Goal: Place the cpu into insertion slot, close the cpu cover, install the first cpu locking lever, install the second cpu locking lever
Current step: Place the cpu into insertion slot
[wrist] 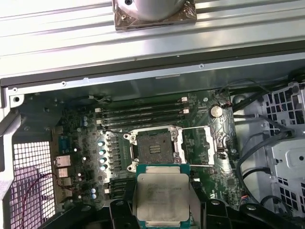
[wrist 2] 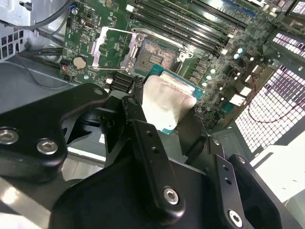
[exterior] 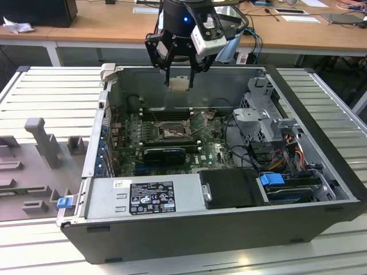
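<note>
Cpu (wrist: 163, 195) gripped in my claw (wrist: 163, 211), above the bare insertion slot (wrist: 152, 145).
My claw is closed on two opposite edges of the cpu, holding it flat. Beyond it the insertion slot lies uncovered, the cpu cover (wrist: 202, 143) swung open just beside it. In the exterior view the claw hangs at twelve o'clock of the computer case (exterior: 189, 229), the insertion slot at six o'clock from it.

The arm (exterior: 175, 14) hangs with its wrist pointing straight down. The tool (exterior: 179, 85) has its fingers (wrist 2: 143, 129) clamped on opposite edges of the cpu (wrist: 163, 195).
</note>
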